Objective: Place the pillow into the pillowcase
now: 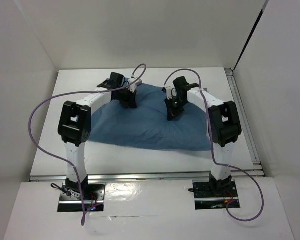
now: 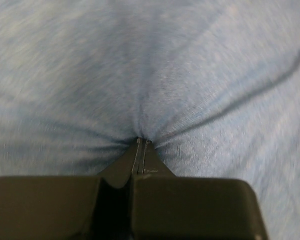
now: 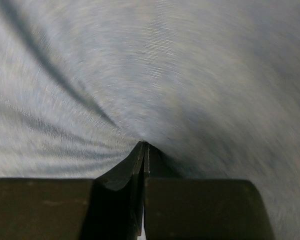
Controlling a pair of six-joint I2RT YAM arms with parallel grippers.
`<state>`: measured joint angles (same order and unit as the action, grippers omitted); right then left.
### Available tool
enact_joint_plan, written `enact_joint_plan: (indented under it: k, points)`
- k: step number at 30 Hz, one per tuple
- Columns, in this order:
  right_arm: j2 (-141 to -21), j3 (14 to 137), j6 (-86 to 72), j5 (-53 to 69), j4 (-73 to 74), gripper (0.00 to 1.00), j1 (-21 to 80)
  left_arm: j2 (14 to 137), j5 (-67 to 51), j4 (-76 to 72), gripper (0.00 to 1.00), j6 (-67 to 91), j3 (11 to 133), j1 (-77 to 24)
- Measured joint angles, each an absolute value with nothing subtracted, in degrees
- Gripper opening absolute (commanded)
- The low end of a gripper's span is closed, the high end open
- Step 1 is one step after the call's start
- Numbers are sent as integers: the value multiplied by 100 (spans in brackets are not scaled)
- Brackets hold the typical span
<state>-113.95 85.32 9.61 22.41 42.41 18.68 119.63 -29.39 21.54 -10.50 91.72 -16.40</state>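
Note:
The slate-blue pillowcase (image 1: 145,127) lies plump and wrinkled across the middle of the white table. The pillow is hidden in every view. My left gripper (image 1: 130,103) is down on the cloth a little left of its middle. In the left wrist view its jaws (image 2: 141,141) are shut, and folds of the pillowcase (image 2: 155,65) gather at the tips. My right gripper (image 1: 173,114) is a little right of the middle. Its jaws (image 3: 145,145) are also shut, with creases of the pillowcase (image 3: 190,75) running into the tips.
White walls close in the table (image 1: 115,156) at the back and on both sides. A metal rail (image 1: 243,117) runs along the right edge and another along the front. Purple cables (image 1: 40,107) loop from both arms.

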Motion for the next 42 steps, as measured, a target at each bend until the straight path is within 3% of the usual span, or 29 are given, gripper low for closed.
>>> enact_joint_plan:
  k: [12, 13, 15, 16, 17, 20, 21, 24, 32, 42]
  points:
    - [-12134, 9797, 926, 2165, 4289, 0, 1787, 11142, -2954, 2620, 3, -1059, 8239, -1531]
    - [-12140, 9808, 923, 2167, 4281, 8, 1804, 11137, -2961, 2633, 20, -1059, 8235, -1527]
    - [-12127, 9808, 904, 2152, 4281, 28, 1824, 11137, -3046, 2696, 33, -1055, 8272, -1463]
    - [-12108, 9804, 888, 2158, 4281, 51, 1839, 11137, -3116, 2746, 44, -1024, 8318, -1420]
    - [-12055, 9780, 840, 2161, 4270, 61, 1859, 11137, -3205, 2827, 50, -1007, 8390, -1354]
    - [-11614, 9522, 812, 2171, 4134, 84, 1955, 11135, -3389, 3129, 67, -858, 8737, -1131]
    - [-11397, 9441, 801, 2119, 4069, 88, 1999, 11131, -3393, 3214, 77, -799, 8897, -1048]
    - [-10591, 9220, 755, 1970, 3708, 98, 1986, 11059, -3214, 3330, 89, -615, 9301, -858]
    - [-8934, 8637, 486, 1555, 2550, 100, 1400, 10154, -2502, 3267, 90, -235, 9889, -814]
    - [-8890, 7605, 191, 1406, 2482, 100, 521, 8895, -2121, 2906, 92, -14, 8287, -819]
